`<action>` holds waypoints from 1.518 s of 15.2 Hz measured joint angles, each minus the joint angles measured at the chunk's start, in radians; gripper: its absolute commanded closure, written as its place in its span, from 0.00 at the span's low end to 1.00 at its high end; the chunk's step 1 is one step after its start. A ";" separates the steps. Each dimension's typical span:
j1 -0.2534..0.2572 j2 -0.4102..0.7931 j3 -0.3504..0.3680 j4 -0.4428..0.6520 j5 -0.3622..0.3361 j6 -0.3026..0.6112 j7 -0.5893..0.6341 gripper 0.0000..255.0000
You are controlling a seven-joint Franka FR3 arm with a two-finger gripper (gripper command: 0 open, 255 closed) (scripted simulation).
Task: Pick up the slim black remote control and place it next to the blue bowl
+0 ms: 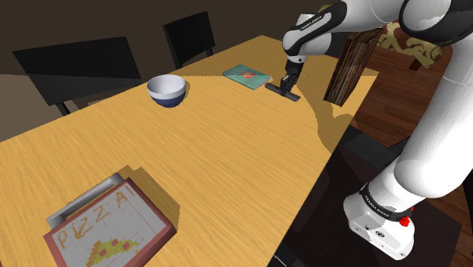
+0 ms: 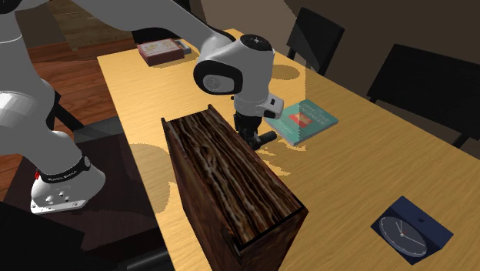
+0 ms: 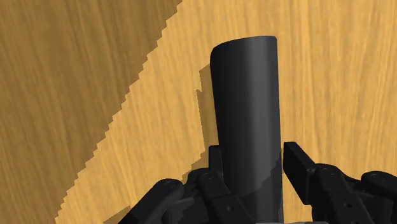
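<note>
Fingers [image 3: 299, 167] straddle the black remote [image 3: 247, 108], parted, with a sliver of desk [image 3: 76, 76] beside one; not clamped yet. Remote lies flat on the desk, well apart from the blue bowl [image 1: 166, 90]. Close squarely across its narrow width, then lift straight up.

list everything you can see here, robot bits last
table: one, yellow-brown wood, under everything
remote: one, black, on the table between the gripper's sides
bowl: one, blue outside, white inside, on the table near the chairs
book: one, teal, flat beside the remote
pizza box: one, reddish, table's near end in the shoulder view
wooden box: one, dark brown, by the table's edge
clock: one, dark blue, upright on the table
chairs: two, black, behind the table
arm: one, white
gripper: one, black, down over the remote
</note>
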 measured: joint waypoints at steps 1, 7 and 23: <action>0.000 0.000 0.000 0.000 0.000 0.000 0.000 1.00; 0.003 -0.016 -0.002 0.005 -0.007 -0.025 0.007 1.00; 0.010 -0.110 -0.012 0.103 -0.048 -0.212 0.045 1.00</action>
